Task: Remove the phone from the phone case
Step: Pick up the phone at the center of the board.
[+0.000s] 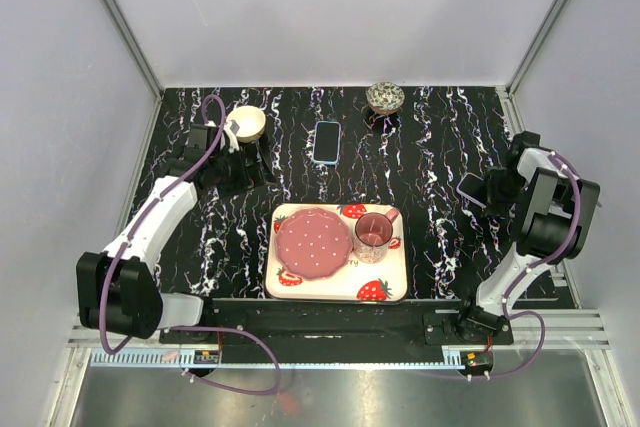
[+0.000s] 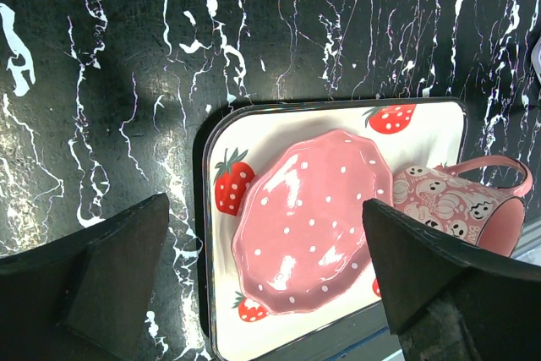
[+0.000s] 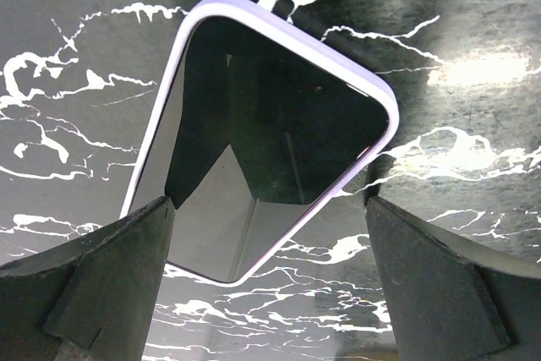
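Note:
The phone case (image 1: pixel 327 141), a light sky-blue shell with a dark middle, lies flat at the back centre of the black marbled table, away from both grippers. The lilac phone (image 1: pixel 468 188) lies on the table at the right, out of the case. In the right wrist view the phone (image 3: pixel 270 133) lies screen up, and my right gripper (image 3: pixel 266 276) is open just above its near end, not touching it. My right gripper also shows in the top view (image 1: pixel 480 193). My left gripper (image 1: pixel 250 167) is open and empty, left of the case; in the left wrist view (image 2: pixel 266 285) it faces the tray.
A strawberry tray (image 1: pixel 300 292) at the front centre holds a pink dotted plate (image 1: pixel 313 245) and a pink mug (image 1: pixel 373 237); they also show in the left wrist view, plate (image 2: pixel 313 217) and mug (image 2: pixel 461 209). A cream bowl (image 1: pixel 248 123) and a patterned bowl (image 1: pixel 384 97) stand at the back.

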